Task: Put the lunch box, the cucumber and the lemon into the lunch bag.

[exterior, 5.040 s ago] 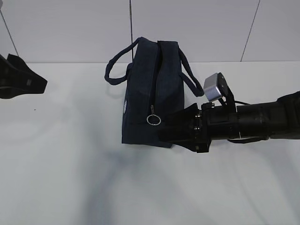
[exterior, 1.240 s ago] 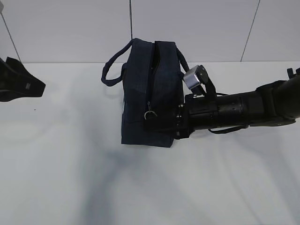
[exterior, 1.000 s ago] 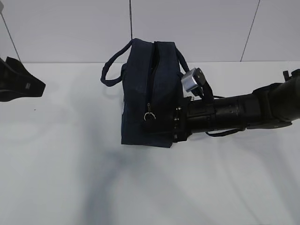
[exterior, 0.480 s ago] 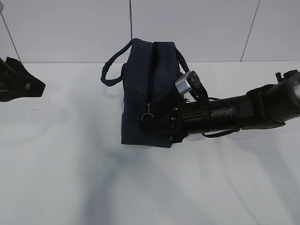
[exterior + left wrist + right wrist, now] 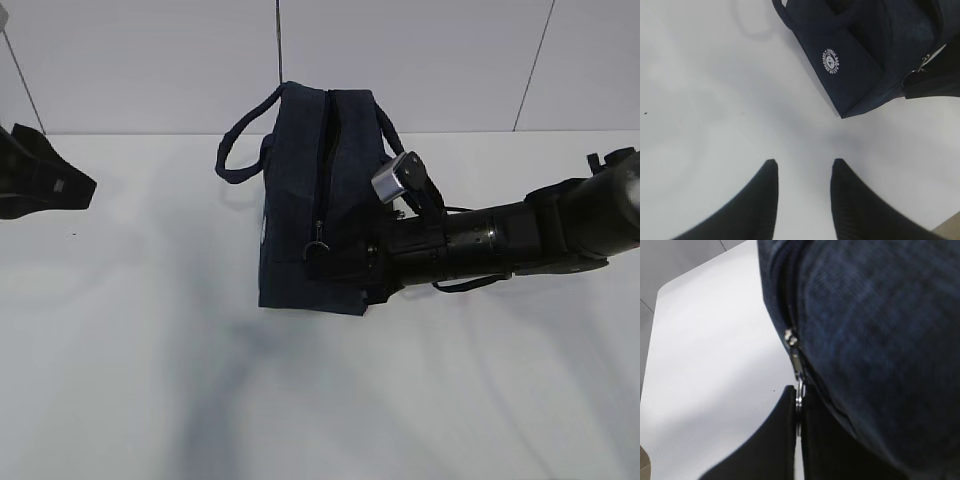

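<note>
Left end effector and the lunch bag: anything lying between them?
Nothing: the left wrist view shows bare white table between the left end effector and the lunch bag.

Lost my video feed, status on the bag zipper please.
Right pincer shut on zipper pull of lunch bag. Left pincer open, hovering over bare table. No lunch box, cucumber or lemon in view.

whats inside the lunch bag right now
Nothing inside shows. The lunch bag looks zipped along its top. The right gripper pinches the zipper pull. Lunch box, cucumber and lemon appear in no view.
</note>
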`<state>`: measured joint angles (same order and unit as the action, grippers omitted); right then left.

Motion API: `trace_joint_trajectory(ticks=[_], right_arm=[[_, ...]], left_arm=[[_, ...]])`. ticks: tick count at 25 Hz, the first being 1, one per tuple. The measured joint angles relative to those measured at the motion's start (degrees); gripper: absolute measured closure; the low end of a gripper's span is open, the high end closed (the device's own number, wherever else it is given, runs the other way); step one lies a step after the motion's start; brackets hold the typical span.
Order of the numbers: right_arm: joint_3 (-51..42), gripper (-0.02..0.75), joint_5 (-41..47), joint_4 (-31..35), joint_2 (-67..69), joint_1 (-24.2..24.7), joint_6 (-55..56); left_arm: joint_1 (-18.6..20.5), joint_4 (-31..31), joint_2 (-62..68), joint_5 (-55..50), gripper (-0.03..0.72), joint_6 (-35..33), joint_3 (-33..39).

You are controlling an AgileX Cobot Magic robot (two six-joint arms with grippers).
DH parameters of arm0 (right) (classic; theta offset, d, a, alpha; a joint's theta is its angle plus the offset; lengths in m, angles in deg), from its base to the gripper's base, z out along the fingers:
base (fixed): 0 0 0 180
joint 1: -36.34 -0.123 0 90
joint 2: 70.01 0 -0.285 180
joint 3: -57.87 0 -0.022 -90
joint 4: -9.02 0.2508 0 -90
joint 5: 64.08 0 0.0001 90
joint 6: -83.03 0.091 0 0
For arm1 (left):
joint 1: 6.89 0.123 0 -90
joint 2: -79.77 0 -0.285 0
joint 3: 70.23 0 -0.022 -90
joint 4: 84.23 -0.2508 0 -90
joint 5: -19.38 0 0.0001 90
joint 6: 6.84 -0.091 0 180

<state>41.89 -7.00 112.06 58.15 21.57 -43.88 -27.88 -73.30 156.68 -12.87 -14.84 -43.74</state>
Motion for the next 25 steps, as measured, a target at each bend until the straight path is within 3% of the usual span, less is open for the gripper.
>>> trace_joint_trajectory(ticks=[6, 15, 25], right_arm=[[0.09, 0.737, 0.33, 0.00, 0.00, 0.00, 2.48], [0.09, 0.737, 8.11, -0.17, 0.00, 0.00, 12.50], [0.09, 0.737, 8.00, -6.64, -6.29, 0.00, 17.51]], left_arm=[[0.00, 0.00, 0.00, -0.16, 0.437, 0.00, 0.00], [0.00, 0.00, 0.00, -0.16, 0.442, 0.00, 0.00], [0.00, 0.00, 0.00, -0.16, 0.442, 0.00, 0.00]])
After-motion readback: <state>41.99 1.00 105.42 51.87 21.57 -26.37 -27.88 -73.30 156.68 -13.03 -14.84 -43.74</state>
